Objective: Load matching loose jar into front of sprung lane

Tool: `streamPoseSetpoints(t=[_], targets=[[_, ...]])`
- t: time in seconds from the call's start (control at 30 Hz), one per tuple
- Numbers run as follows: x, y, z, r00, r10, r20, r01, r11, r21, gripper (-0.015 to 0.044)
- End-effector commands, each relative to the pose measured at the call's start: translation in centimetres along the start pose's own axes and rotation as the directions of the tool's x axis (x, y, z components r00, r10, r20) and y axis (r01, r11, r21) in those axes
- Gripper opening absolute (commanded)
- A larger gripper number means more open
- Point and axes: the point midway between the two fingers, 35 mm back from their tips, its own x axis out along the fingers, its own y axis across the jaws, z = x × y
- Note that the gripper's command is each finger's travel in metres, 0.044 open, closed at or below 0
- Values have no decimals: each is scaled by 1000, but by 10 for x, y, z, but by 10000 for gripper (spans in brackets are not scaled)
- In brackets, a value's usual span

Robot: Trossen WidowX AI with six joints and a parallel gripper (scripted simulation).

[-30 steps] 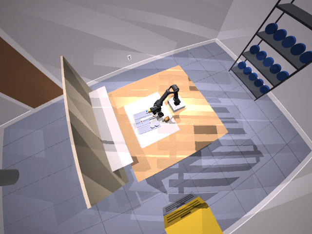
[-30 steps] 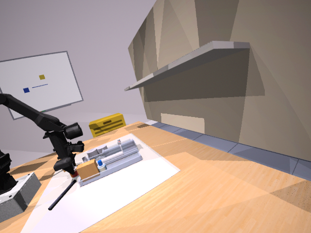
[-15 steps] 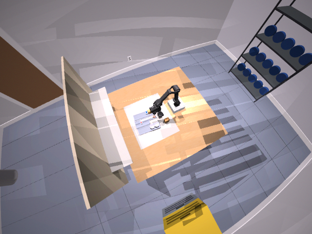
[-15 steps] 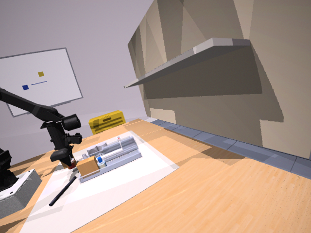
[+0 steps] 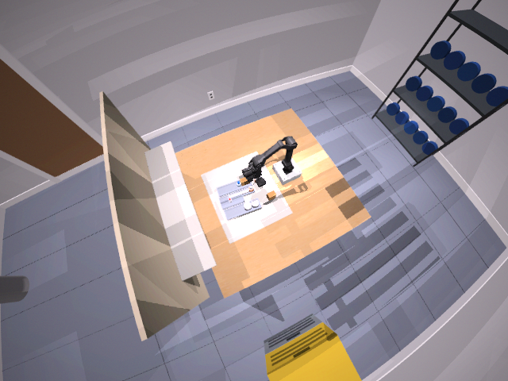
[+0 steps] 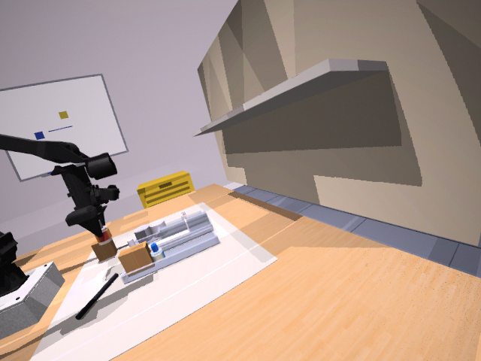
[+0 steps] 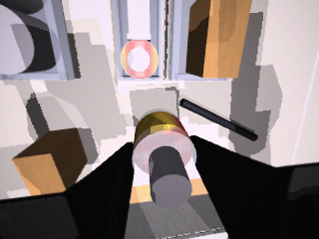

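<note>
Gripper: the black parallel-jaw gripper [image 6: 101,229] [image 7: 161,144] was clamped on the loose jar.
Loose jar: a red-and-gold cylinder with pale shoulder and dark round knob [image 6: 104,235] [image 7: 161,130], held roughly upright.
Key relation: in the wrist view, the sprung lane's front lay beyond the jar, slightly left.
Lane jar: a glossy red-and-yellow ringed jar [image 7: 140,59] stood at that front.
Right side: a smooth black rod [image 6: 97,296] [image 7: 218,119] lay obliquely.
Left side: a wood-grained block [image 6: 104,250] [image 7: 50,158].

Lane mouth [image 7: 140,84]: open ahead — black rod [image 6: 97,295] [image 7: 218,119] right | wooden block [image 6: 134,257] [image 7: 226,40] beyond, seemingly in neighbouring lane
</note>
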Motion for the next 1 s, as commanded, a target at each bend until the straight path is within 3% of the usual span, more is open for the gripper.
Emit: streamPoseSetpoints(t=[0.0,0.2,0.97], targets=[[6,2,3,1000,-3,0,3,1000,12,0],[47,15,12,1000,-2,0,2,997,78,0],[71,15,16,1000,-3,0,3,997,80,0]])
